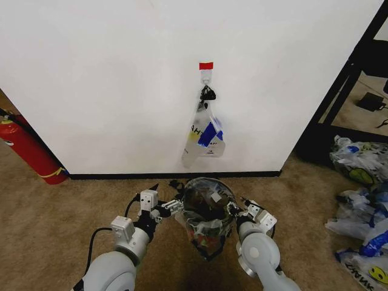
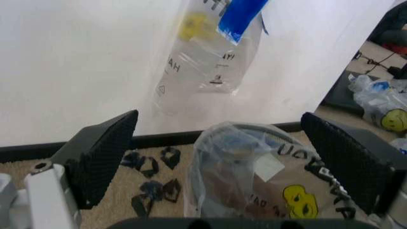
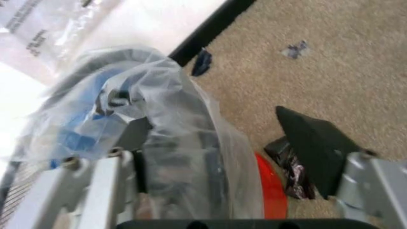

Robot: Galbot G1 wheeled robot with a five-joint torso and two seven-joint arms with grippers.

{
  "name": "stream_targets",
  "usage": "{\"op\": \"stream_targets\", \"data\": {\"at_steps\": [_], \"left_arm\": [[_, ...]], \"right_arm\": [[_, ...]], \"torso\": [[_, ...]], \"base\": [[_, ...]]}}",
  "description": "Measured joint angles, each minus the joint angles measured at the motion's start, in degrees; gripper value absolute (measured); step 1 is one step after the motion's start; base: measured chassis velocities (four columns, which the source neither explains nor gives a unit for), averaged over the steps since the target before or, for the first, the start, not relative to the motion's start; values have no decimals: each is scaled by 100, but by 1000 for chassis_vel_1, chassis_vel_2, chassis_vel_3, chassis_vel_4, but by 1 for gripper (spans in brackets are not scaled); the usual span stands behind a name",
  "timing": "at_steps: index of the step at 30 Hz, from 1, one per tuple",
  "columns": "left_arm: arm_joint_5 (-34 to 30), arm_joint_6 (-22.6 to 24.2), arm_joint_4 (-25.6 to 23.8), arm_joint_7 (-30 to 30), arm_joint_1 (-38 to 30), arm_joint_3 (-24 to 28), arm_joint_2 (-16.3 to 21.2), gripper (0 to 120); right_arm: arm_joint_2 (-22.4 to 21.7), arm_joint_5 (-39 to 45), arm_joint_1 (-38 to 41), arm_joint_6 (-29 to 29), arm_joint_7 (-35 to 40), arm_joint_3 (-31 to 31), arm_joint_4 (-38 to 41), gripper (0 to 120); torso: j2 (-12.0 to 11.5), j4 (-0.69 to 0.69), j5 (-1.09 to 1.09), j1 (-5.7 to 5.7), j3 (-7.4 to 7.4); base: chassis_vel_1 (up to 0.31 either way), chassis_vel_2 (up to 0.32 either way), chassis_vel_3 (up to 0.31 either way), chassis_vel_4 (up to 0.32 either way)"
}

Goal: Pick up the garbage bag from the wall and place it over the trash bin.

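Note:
The garbage bag [image 1: 205,138], see-through with black print, a blue patch and some yellow, hangs from a small hook on the white wall [image 1: 109,79] under a red tape strip; I also see the bag [image 2: 207,62] from the left wrist. Below it on the carpet stands the trash bin [image 1: 206,213], red-bodied [image 3: 271,187], with another see-through printed bag [image 2: 254,176] draped over its top. My left gripper [image 1: 171,207] is at the bin's left side and open, its pads [image 2: 105,152] spread wide. My right gripper [image 1: 238,206] is at the bin's right side, open around the plastic-covered rim [image 3: 184,138].
A red fire extinguisher [image 1: 29,151] leans at the wall's left end. A heap of like-printed bags [image 1: 364,206] lies on the carpet at right, beside a black frame [image 1: 345,91]. Small black clips [image 2: 156,167] lie on the carpet by the baseboard.

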Motion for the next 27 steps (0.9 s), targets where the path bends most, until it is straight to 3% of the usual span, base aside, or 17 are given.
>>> {"op": "stream_targets", "data": {"at_steps": [2,3,4,6,16,27], "left_arm": [[6,1,-2,0,7,3,-1,100],[21,2,-4,1,21,8,-6,100],[52,6,-38,6,83,26,-28,100],[52,13,-57,7,99,32,-24,100],[66,84,-112,7,136,82,-9,100],[86,119,-166,14,173,89,8,100]], "right_arm": [[-11,-5,-15,16,-28,0,9,70],[-36,-23,-53,55,-102,0,28,79],[-160,-285,-283,498,-809,1,16,91],[-200,-417,-345,730,-1013,1,-39,97],[-380,-723,-473,359,-1185,9,-101,100],[-573,-1825,-641,2231,-3529,83,-957,100]], "torso": [[0,0,0,0,0],[0,0,0,0,0],[0,0,0,0,0],[0,0,0,0,0],[0,0,0,0,0],[0,0,0,0,0]], "base": [[0,0,0,0],[0,0,0,0],[0,0,0,0],[0,0,0,0],[0,0,0,0],[0,0,0,0]]}}
